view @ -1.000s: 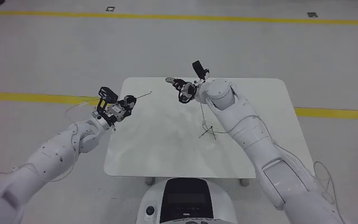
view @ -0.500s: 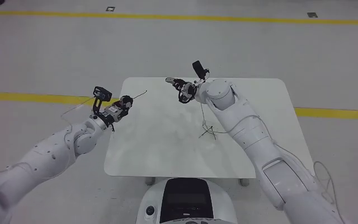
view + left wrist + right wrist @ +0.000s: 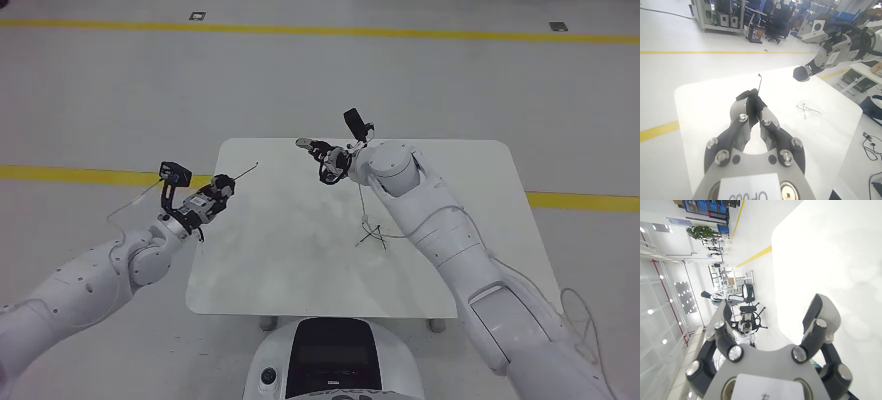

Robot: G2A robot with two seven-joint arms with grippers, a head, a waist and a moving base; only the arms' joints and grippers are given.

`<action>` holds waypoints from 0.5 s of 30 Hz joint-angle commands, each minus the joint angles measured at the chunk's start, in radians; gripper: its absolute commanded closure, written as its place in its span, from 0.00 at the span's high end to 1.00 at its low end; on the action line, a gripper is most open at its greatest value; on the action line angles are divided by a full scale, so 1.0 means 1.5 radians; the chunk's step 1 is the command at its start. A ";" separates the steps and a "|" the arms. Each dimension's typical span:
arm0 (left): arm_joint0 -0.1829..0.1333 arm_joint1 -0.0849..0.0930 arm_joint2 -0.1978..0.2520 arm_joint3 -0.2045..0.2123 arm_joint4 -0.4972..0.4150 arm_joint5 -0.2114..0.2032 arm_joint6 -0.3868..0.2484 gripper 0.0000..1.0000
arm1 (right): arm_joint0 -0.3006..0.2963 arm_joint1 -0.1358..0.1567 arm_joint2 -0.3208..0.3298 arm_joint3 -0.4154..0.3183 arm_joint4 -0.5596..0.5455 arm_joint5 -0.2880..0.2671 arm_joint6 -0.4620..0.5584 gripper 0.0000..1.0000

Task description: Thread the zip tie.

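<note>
My left gripper (image 3: 755, 97) is shut on a thin black zip tie (image 3: 759, 83), whose free end with the small head sticks out past the fingertips. Seen from above, this gripper (image 3: 222, 185) hangs at the table's left edge with the zip tie (image 3: 246, 170) pointing over the table. My right gripper (image 3: 772, 311) stands open with nothing between its fingers. From the top it (image 3: 310, 147) hovers over the far edge of the table, near the middle. A few more zip ties (image 3: 371, 236) lie crossed on the white table (image 3: 300, 270).
The loose zip ties (image 3: 806, 109) lie near the centre of the table. The table's rounded corners and edges border grey floor with yellow lines (image 3: 580, 201). Workbenches and equipment stand far behind.
My left arm has turned its gripper a little, carrying the zip tie with it. The right arm has stayed still.
</note>
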 commanded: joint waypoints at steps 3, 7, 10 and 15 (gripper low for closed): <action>0.000 0.000 0.000 0.000 0.000 0.000 0.000 0.00 | 0.000 0.000 0.000 0.000 0.000 0.000 0.000 1.00; 0.002 -0.002 -0.004 -0.007 -0.015 0.000 -0.013 0.00 | 0.000 0.000 0.000 0.000 0.000 0.000 0.000 1.00; 0.000 -0.006 -0.019 -0.005 -0.036 0.000 -0.037 0.00 | 0.000 0.000 0.000 0.000 0.000 0.000 0.000 1.00; 0.003 -0.011 -0.032 -0.024 -0.050 0.000 -0.064 0.00 | 0.000 0.000 0.000 0.000 0.000 0.000 0.000 1.00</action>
